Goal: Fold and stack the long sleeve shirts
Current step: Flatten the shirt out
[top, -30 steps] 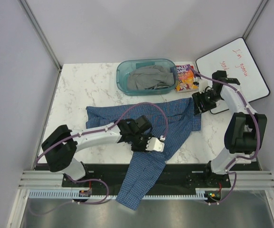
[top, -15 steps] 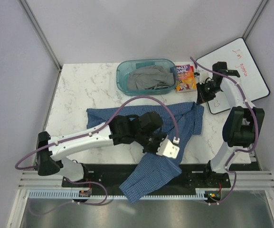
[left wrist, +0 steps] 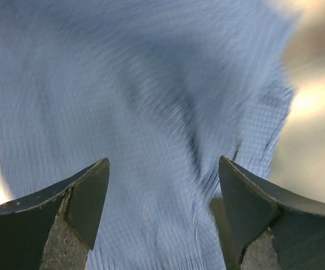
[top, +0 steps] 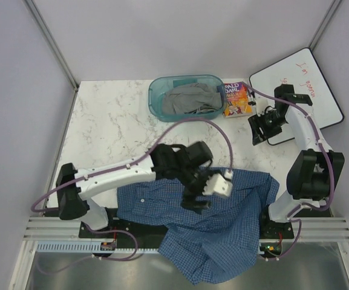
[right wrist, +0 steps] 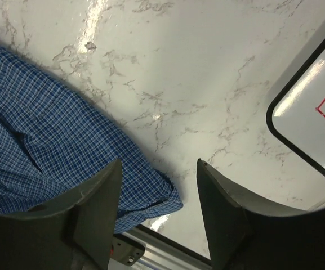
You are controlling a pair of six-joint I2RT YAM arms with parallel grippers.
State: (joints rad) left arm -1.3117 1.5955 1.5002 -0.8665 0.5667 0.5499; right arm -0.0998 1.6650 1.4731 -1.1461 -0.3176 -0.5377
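One long sleeve shirt (top: 222,223) of blue fine-checked cloth lies crumpled along the table's near edge, with much of it hanging over the front rail. My left gripper (top: 194,202) hovers over the shirt's upper middle. In the left wrist view its jaws (left wrist: 162,169) stand open, with blurred blue cloth (left wrist: 151,101) below and nothing between them. My right gripper (top: 257,128) is at the far right, next to the whiteboard. It is open (right wrist: 159,169) over bare marble, and the shirt's edge (right wrist: 66,163) lies apart towards the front rail.
At the back middle a teal basin (top: 156,96) holds a grey garment (top: 189,99). A colourful book (top: 236,99) lies to its right. A whiteboard (top: 310,96) with red writing leans at the back right, its black rim (right wrist: 275,121) close to my right gripper. Purple cables loop over the left arm.
The shirt has slid from mid-table to the near edge and rightward, with more of it over the front. My left gripper followed it. The right gripper stands apart from the shirt.
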